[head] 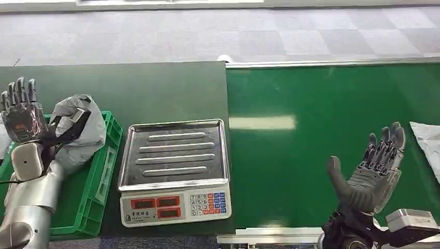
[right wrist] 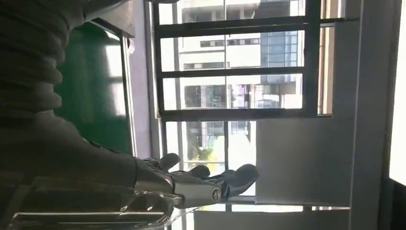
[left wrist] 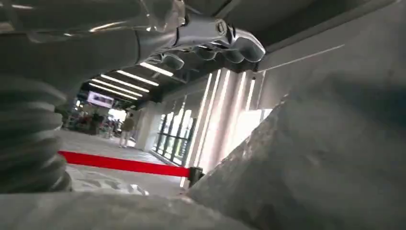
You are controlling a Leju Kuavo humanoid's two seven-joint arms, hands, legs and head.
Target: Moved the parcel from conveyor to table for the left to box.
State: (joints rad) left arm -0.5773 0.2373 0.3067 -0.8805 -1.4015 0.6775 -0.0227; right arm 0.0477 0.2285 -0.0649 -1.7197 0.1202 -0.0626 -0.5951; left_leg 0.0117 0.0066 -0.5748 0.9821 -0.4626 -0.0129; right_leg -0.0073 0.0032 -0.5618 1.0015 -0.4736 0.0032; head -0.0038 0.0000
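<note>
A parcel (head: 78, 127) lies in the crate (head: 106, 171) at the table's (head: 155, 88) left end, the left hand (head: 22, 114) raised just beside it. Right of the crate sits a scale (head: 175, 171); beyond it runs the conveyor (head: 311, 104), the right hand (head: 373, 171) above its near edge, a second parcel (head: 428, 140) at far right.

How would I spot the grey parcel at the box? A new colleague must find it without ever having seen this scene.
Start at the dark green table, left of the bright green conveyor. Left of the steel-topped scale stands a green crate, and the parcel sits in it beside the left hand. It is the crumpled grey plastic bag, unlike the white one on the conveyor.
</note>
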